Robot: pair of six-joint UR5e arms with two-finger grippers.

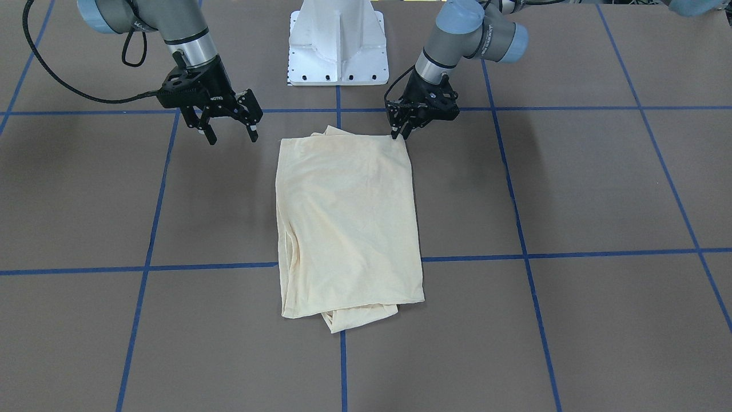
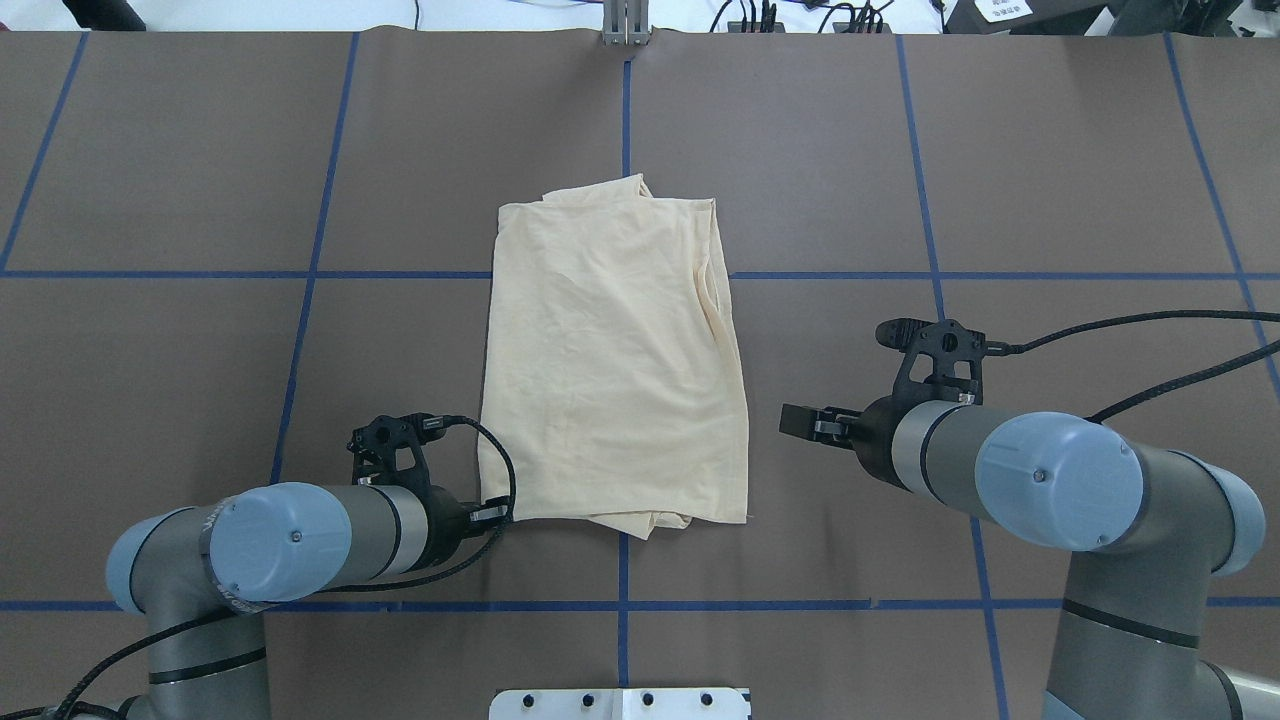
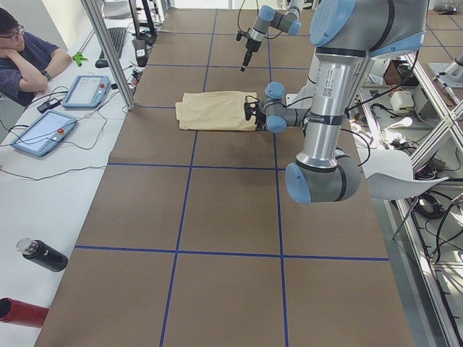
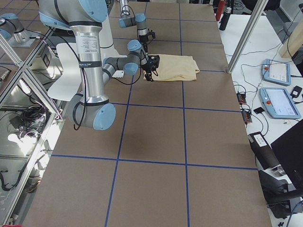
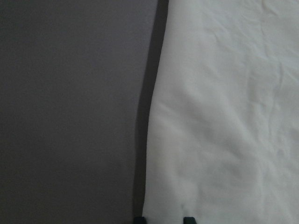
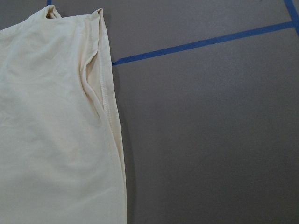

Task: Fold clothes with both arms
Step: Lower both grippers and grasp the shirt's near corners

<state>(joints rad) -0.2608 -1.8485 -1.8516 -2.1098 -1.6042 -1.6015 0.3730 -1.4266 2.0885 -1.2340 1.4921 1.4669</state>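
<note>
The shirt (image 1: 349,223) lies in the middle of the brown tabletop (image 1: 600,189), in the centre of the front-facing frame and across a crossing of blue tape lines (image 1: 572,253). It is pale cream-yellow and thin, folded into a tall rectangle with a plain face up and soft wrinkles across it. Underlayers poke out past its bottom edge and at its top left corner. A long crease and a stitched hem run down its left side.

The left gripper (image 1: 400,136) is just above the rectangle's upper right corner. Its fingers (image 5: 188,219) stand a narrow gap apart, with the shirt's edge between them in the wrist view. The right gripper (image 1: 231,137) hangs to the upper left, clear of the cloth, with its fingers spread wide and holding nothing.
</note>
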